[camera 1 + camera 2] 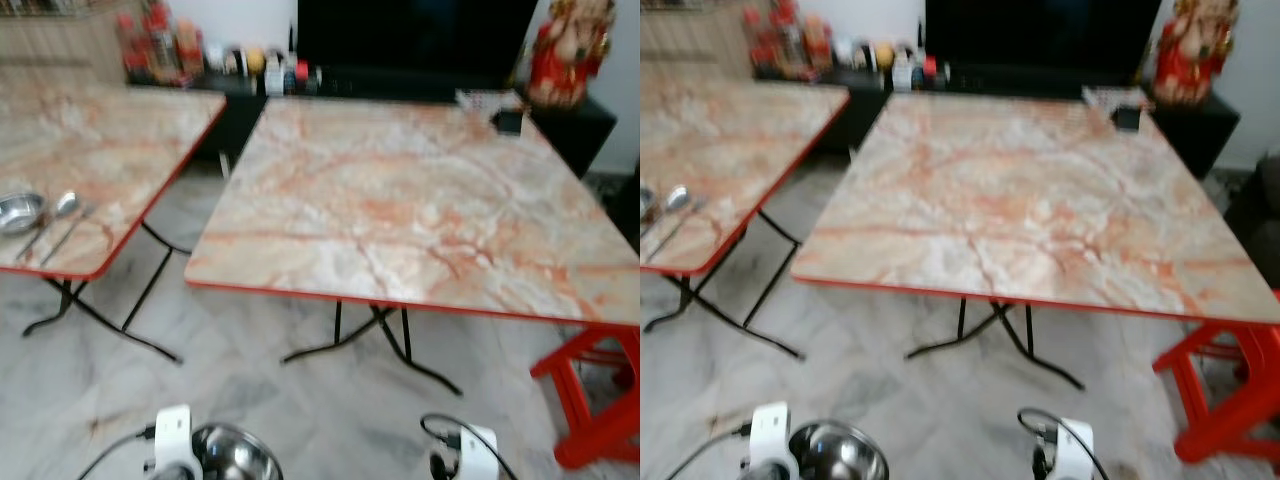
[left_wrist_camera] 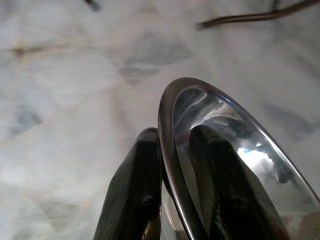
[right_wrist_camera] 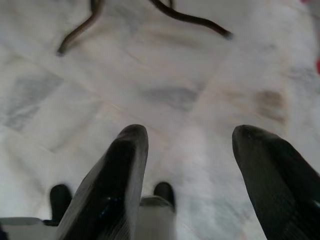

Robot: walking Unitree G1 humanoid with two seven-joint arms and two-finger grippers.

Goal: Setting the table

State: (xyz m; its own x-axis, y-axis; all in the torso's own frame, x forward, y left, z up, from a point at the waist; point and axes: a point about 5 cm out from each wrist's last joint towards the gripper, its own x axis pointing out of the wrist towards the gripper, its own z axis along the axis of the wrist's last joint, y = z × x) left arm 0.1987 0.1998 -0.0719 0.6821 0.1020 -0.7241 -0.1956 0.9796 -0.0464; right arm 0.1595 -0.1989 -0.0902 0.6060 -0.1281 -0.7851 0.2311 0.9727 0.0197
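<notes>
At the left arm: the left end effector (image 2: pixel 172 185) pinches the rim of a steel bowl (image 1: pixel 236 455), one finger inside and one outside; a rim grip keeps the bowl tilted and carried low over the floor (image 1: pixel 300 410)
Right arm: the right end effector (image 3: pixel 192 175) hangs with fingers spread wide, holding nothing; it looks idle, free for a later item
Big tabletop: the marble tabletop (image 1: pixel 420 200) ahead is bare apart from a small dark thing (image 1: pixel 507 121) at the far edge; likely where the bowl is to go
Side tabletop: the left tabletop (image 1: pixel 90 150) carries a second bowl (image 1: pixel 18 211) and spoon (image 1: pixel 55 215) near its front edge; probably the supply
Stage: carrying; bowl not yet placed
</notes>
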